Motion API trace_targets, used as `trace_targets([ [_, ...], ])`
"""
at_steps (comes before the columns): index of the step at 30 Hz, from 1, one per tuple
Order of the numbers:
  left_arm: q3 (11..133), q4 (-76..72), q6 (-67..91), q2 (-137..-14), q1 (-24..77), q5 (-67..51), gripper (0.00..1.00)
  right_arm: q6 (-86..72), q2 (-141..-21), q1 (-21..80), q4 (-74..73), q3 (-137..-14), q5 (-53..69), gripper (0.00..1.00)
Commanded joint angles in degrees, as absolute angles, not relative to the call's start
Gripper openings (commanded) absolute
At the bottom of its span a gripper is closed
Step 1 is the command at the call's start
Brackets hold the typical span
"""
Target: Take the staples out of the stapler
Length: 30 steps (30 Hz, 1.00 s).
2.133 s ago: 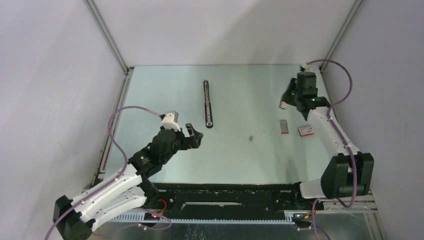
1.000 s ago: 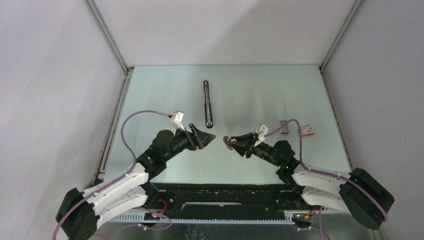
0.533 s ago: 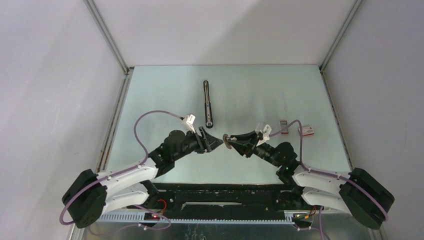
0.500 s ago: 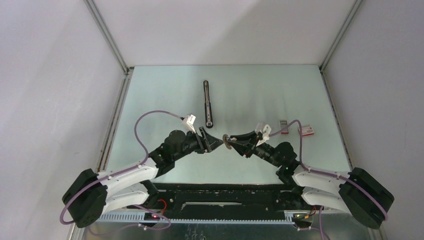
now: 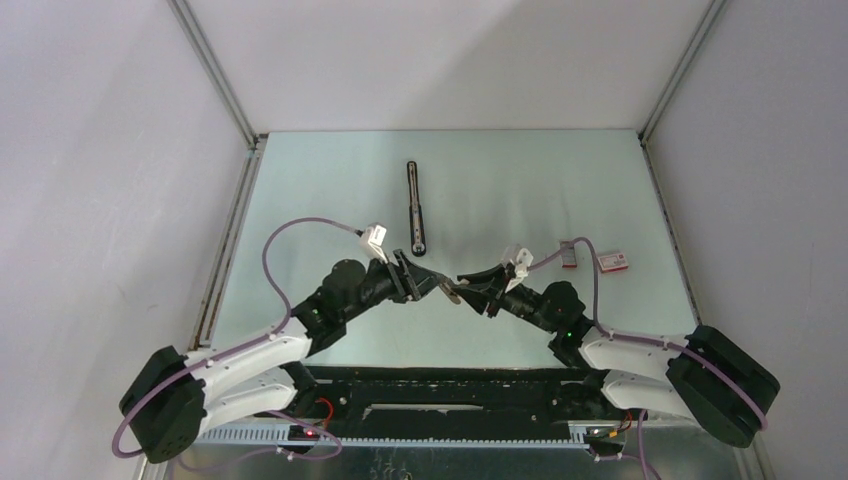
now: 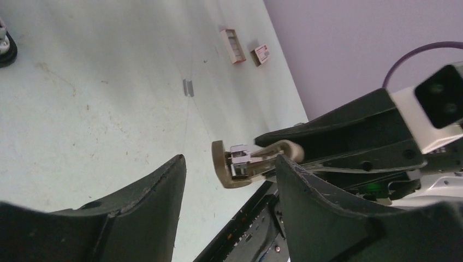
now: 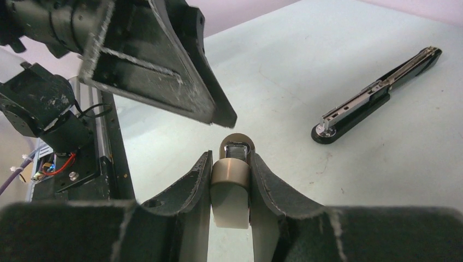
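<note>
The stapler [image 5: 415, 208], a long thin black bar with a silvery line, lies on the table at the back middle; it also shows in the right wrist view [image 7: 371, 98]. My right gripper [image 5: 470, 283] [image 7: 231, 158] is shut on a beige piece [image 7: 230, 174] with a rounded end and a silvery metal insert, held above the table. My left gripper [image 5: 436, 284] [image 6: 229, 159] is open and faces it, and the beige piece's end [image 6: 224, 172] shows in the gap between its jaws, touching neither. A small silvery strip, the staples [image 6: 188, 87], lies on the table.
A red-and-white box [image 5: 612, 262] and a grey tray [image 5: 568, 253] lie to the right; both show in the left wrist view, the box [image 6: 261, 54] right of the tray [image 6: 232, 45]. The black front rail [image 5: 450, 385] runs below both grippers.
The right arm swung from the far right corner to the middle with the beige piece. The left gripper moved right to meet it, and the two now stand tip to tip.
</note>
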State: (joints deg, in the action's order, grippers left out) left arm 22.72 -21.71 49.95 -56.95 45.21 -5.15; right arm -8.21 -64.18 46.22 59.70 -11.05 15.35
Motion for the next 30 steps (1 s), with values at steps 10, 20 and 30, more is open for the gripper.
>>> trace_targets([
  [10, 25.9, -22.8, 47.8, -55.8, 45.8, -4.2, 0.67, -10.4, -67.0, 47.3, 61.5, -14.7, 15.7, 0.0],
  [20, 25.8, -23.8, 48.1, -58.1, 45.9, -3.9, 0.63, -12.1, -65.4, 47.3, 63.5, -14.7, 17.5, 0.0],
  [30, 25.3, -26.7, 49.4, -60.9, 46.0, -5.2, 0.44, -13.4, -63.0, 47.4, 64.2, -14.5, 18.5, 0.0],
])
